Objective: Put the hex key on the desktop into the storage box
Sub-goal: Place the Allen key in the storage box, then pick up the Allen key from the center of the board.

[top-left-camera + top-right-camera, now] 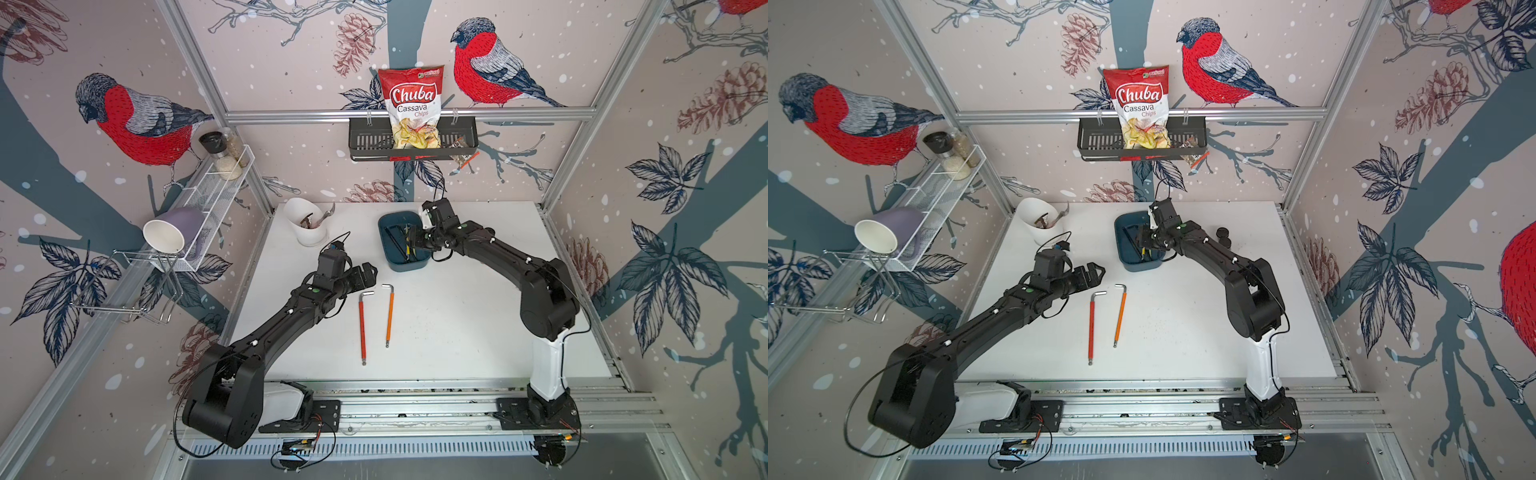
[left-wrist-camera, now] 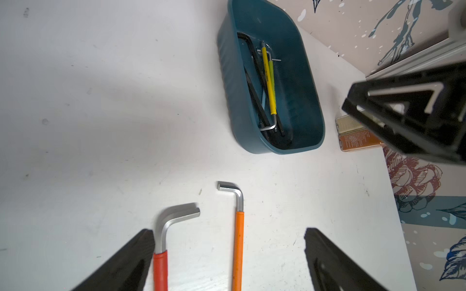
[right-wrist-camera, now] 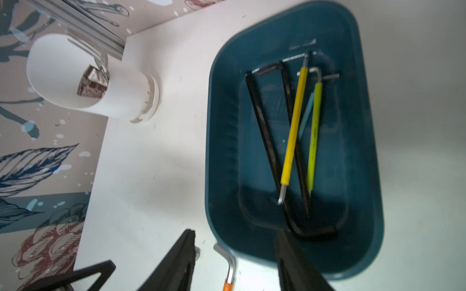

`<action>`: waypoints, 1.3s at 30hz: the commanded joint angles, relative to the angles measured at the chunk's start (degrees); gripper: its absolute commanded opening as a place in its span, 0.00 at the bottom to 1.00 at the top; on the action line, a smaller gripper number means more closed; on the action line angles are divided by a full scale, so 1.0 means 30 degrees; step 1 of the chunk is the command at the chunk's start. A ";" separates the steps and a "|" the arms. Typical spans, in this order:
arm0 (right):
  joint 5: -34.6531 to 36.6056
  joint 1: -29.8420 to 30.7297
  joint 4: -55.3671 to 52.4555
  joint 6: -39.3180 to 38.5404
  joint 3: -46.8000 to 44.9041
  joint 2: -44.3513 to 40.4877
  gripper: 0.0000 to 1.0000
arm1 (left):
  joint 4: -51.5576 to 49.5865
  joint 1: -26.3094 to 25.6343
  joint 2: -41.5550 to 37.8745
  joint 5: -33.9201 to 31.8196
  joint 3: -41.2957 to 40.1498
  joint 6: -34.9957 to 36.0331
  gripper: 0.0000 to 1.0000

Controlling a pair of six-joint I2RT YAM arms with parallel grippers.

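One white desktop [image 1: 457,332] carries everything. Left arm [image 1: 270,332] and right arm [image 1: 507,257] both reach in from the front rail.

Storage box [image 1: 405,266]: dark teal, toward the back of the desktop, near its middle. It sits upright and well apart from the white utensil cup [image 1: 305,226] at the back left.

Right gripper [image 3: 234,234] hovers at the box's near end. Its jaws are spread and nothing is between them. In the wrist view one finger hangs over the box and the other over the bare desk beside it.

Left gripper [image 2: 228,231] is low over the desk in front of the box, jaws spread wide and empty.

On the desktop, between the arms and nearer the front than the box, lie two keys: the red-sleeved hex key [image 1: 362,328] and the orange-sleeved hex key [image 1: 390,316]. They lie side by side without touching, bent ends toward the box and short legs facing each other.

Inside the box:
- two black keys [image 3: 263,131]
- a yellow-sleeved key [image 3: 293,131] lying across one of them
- a lime-sleeved key [image 3: 314,138] just beside it
- a pale blue sliver underneath (too hidden to identify)
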 commanded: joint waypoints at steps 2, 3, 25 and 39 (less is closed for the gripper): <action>0.3264 0.1879 -0.0156 0.1524 -0.2843 -0.1801 0.59 | 0.0285 0.0645 -0.0645 -0.0007 -0.0799 -0.0501 0.96; 0.3636 0.2460 -0.0172 0.1894 -0.3505 -0.2060 0.60 | 0.0475 0.0951 -0.0783 0.0422 -0.1014 -0.0654 0.96; 0.7304 0.7964 -0.4778 0.4723 -0.1976 0.2401 0.60 | -0.1651 0.2365 -0.3024 -0.0668 -0.1573 -0.0217 0.96; 0.7400 0.7370 -0.4063 0.4444 -0.5055 0.0329 0.59 | -0.1555 0.2368 -0.2765 -0.0045 -0.1509 -0.0517 0.96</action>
